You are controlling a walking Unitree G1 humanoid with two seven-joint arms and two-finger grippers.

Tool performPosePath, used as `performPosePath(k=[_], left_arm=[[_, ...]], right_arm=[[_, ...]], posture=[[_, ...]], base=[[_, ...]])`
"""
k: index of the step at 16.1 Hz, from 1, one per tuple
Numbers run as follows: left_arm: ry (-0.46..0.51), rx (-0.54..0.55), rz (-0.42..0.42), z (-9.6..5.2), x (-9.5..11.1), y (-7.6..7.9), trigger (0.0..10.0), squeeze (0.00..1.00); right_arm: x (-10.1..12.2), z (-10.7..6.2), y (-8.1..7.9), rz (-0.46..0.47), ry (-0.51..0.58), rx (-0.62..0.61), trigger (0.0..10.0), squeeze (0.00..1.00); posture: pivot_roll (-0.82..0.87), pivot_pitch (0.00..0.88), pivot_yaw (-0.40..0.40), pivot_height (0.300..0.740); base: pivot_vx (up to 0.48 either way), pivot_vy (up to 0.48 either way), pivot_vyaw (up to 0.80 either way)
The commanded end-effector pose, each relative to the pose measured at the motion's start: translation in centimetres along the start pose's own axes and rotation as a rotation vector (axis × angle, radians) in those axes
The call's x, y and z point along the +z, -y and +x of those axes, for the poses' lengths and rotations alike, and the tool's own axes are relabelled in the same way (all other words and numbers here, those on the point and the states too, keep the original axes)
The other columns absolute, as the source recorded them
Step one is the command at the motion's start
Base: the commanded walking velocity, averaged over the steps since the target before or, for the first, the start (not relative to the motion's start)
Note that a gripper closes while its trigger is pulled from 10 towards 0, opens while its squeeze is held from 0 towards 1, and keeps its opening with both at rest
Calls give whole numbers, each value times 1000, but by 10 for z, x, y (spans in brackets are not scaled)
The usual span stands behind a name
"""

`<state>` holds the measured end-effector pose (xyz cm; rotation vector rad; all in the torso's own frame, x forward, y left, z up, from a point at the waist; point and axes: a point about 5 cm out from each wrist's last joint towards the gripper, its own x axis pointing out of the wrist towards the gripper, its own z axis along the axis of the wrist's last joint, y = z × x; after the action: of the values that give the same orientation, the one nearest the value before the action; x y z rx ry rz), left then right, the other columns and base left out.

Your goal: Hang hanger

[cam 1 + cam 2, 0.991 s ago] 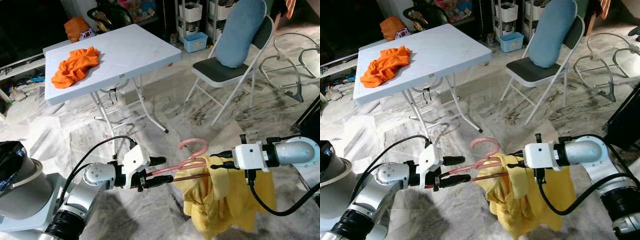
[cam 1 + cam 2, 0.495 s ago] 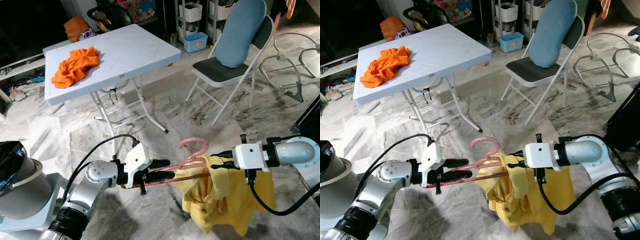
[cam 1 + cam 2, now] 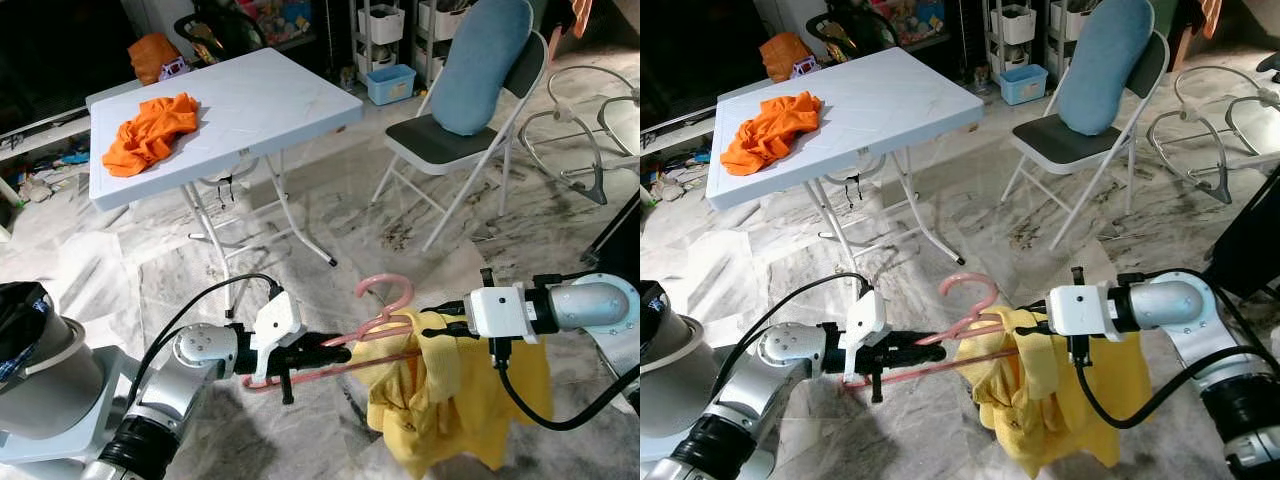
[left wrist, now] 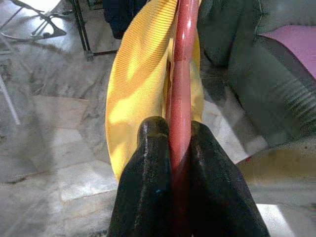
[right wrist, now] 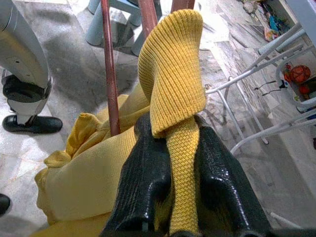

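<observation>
Nothing carries it, so the pink plastic hanger (image 3: pixel 365 325) is up in the air over the marble floor (image 3: pixel 330 215), strung between both arms. Left gripper (image 3: pixel 330 350) is clamped tight on its upper bar; right gripper (image 3: pixel 440 322) is pinched shut on a fold of the yellow knit sweater (image 3: pixel 450 400) draped over it. Looks light and stiff, but the knit is floppy and could slide, so I'd grab bare plastic. Long axis runs gripper to gripper, hook up. White folding table (image 3: pixel 300 95) sits beyond.
</observation>
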<state>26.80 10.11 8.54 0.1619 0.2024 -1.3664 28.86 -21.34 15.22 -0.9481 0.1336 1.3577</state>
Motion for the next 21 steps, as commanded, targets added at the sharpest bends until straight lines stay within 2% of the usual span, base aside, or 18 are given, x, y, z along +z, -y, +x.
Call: performPosePath(k=[1, 3, 5, 6, 8, 9, 11, 15, 18, 20, 21], left_arm=[[-5, 12, -17, -3, -1, -1, 0, 0], [-1, 13, -20, -3, -1, -1, 0, 0], [13, 34, -22, -2, 1, -3, 0, 0], [25, 50, -29, -2, 1, -5, 0, 0], [37, 72, -36, -2, 1, -6, 0, 0], [80, 140, -57, -5, 2, -9, 0, 0], [86, 152, -61, -5, 1, -10, 0, 0], [102, 219, -92, -4, -11, 3, 0, 0], [104, 275, -100, -3, -16, 3, 0, 0], [91, 341, -111, -7, -23, -1, 0, 0], [103, 409, -117, -11, -25, -7, 0, 0]], right_arm=[[12, 3, 8, -49, 56, -21, 10000, 0], [14, 4, 10, -48, 61, -28, 10000, 0], [13, 6, 12, 20, 75, -31, 10000, 0], [11, 7, 13, 74, 77, -28, 10000, 1000], [12, 7, 14, 83, 85, -31, 10000, 1000], [12, 8, 19, 59, 79, -62, 10000, 1000], [12, 8, 19, 58, 78, -63, 10000, 1000], [16, 12, 47, 32, 106, -295, 10000, 1000], [19, 15, 50, 32, 127, -325, 10000, 1000], [19, 16, 52, 46, 144, -373, 10000, 1000], [18, 18, 49, 67, 153, -402, 10000, 1000]], posture=[[-182, 0, 146, 740], [-182, 0, 146, 740], [-182, 0, 146, 740], [-182, 0, 146, 740], [-181, 0, 141, 740], [-181, 0, 138, 740], [-181, 0, 135, 740], [-174, 0, 118, 740], [-174, 0, 116, 740], [-174, 0, 116, 740], [-174, 0, 116, 740]], base=[[0, 0, 0], [0, 0, 0], [0, 0, 0], [0, 0, 0], [0, 0, 0], [0, 0, 0], [0, 0, 0], [0, 0, 0], [0, 0, 0], [0, 0, 0], [0, 0, 0]])
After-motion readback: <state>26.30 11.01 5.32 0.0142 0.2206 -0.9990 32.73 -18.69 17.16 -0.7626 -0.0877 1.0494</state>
